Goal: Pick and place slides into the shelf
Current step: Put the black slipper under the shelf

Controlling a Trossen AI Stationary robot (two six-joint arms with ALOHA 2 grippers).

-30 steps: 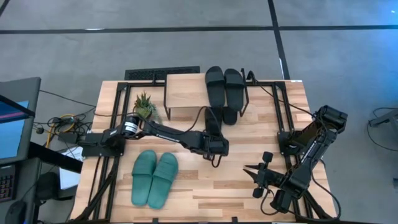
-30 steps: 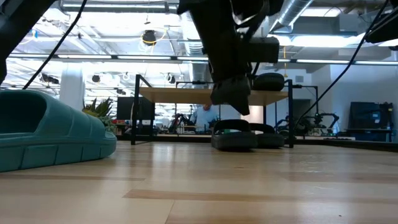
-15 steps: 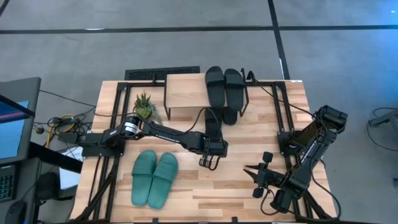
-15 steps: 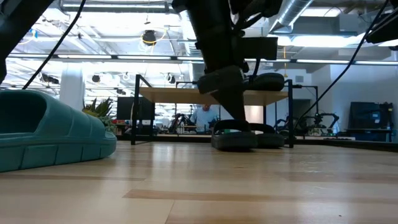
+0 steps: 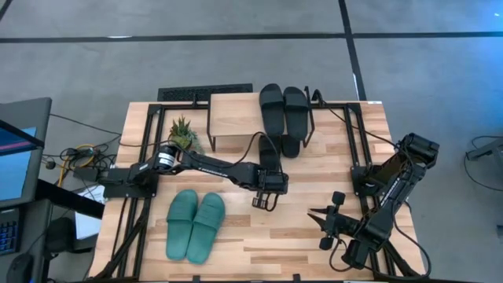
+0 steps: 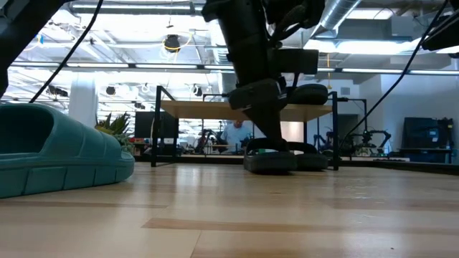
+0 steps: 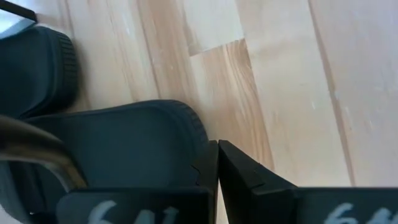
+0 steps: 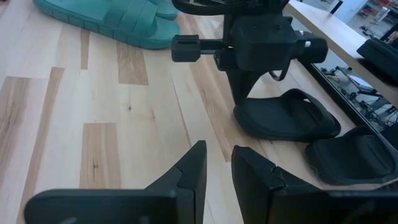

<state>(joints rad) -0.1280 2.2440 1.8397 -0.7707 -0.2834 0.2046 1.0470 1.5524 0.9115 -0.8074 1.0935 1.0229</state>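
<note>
A teal pair of slides (image 5: 195, 226) lies on the table at the near left. Two black slides (image 5: 283, 108) rest on the shelf (image 5: 234, 114) at the far middle. Two more black slides lie on the table, one (image 8: 286, 118) in front of the shelf and one (image 8: 348, 155) by its leg. My left gripper (image 7: 217, 163) is shut and points steeply down at the near end of the front black slide (image 7: 112, 143). My right gripper (image 8: 217, 163) waits near the table's right edge, a little open, with nothing between its fingers. My left gripper's shut fingers (image 7: 249, 177) stand right beside the rounded near end (image 7: 193, 127) of the black slide, coming from above and slanting. Nothing sits between them. I cannot tell whether they touch the slide's rim. The slide lies flat on the table.
A small potted plant (image 5: 182, 134) stands left of the shelf. The shelf's black frame legs (image 6: 335, 140) stand close behind the black slides on the table. Bare tabletop (image 5: 291, 236) lies between the teal pair and my right arm.
My left gripper has shut and its wrist has turned and tipped more steeply down over the near end of the black slide, without moving away. The slide lies where it was.
</note>
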